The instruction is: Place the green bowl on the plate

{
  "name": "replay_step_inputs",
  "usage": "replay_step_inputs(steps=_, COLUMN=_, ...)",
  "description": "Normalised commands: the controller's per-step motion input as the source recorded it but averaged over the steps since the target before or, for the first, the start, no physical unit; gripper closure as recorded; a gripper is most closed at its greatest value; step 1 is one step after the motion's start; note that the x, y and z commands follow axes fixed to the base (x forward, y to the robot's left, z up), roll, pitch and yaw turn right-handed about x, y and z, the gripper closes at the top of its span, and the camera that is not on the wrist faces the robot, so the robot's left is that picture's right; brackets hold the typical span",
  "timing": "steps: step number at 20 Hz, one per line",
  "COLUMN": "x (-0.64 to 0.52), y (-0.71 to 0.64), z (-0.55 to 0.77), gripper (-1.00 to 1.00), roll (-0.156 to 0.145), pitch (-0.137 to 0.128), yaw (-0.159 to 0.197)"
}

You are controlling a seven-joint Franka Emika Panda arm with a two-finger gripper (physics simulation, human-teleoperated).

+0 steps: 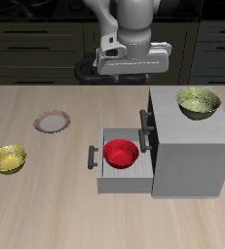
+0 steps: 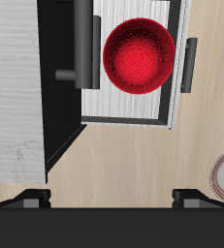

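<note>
Nothing of the task had been accomplished at this moment. The small round olive-green bowl (image 1: 199, 102) with its glossy, mottled inside sat on top of the grey box-shaped cabinet (image 1: 192, 156), off to one side of the jaws and nearer the table's front edge than them, untouched. The small flat round plate (image 1: 52, 123), pale in the centre with a reddish-pink rim, lay bare on the wooden table (image 1: 46, 209), well apart from the jaws on their other side.

The gripper (image 1: 131, 66) hung high above the table, and its jaws stood released, spread wide with nothing between them. Below them, but nearer the table's front edge, lay the cabinet's pulled-out drawer (image 2: 133, 107) holding a glossy red bowl (image 2: 139, 55).

Everything remained: reaching the green bowl, grasping it, carrying it across and setting it on the plate.
</note>
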Motion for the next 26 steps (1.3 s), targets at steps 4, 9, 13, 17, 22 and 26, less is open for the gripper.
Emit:
replay_step_inputs(steps=4, x=0.23, y=0.22, z=0.07, gripper=-1.0, roll=0.027, pitch=-0.004, yaw=0.009)
replay_step_inputs(steps=9, x=0.17, y=0.17, z=0.04, gripper=-1.0, roll=0.022, pitch=0.007, yaw=-0.007)
replay_step_inputs(steps=13, x=0.16, y=0.26, z=0.06, gripper=-1.0, roll=0.025, pitch=-0.005, yaw=0.005)
replay_step_inputs(steps=17, x=0.2, y=0.29, z=0.12, gripper=-1.0, roll=0.028, pitch=-0.004, yaw=-0.002)
replay_step_inputs(steps=22, x=0.15, y=0.25, z=0.1, gripper=-1.0, roll=0.025, pitch=-0.008, yaw=-0.016)
replay_step_inputs(steps=26, x=0.1, y=0.14, z=0.1, gripper=-1.0, roll=0.018, pitch=-0.003, yaw=-0.028)
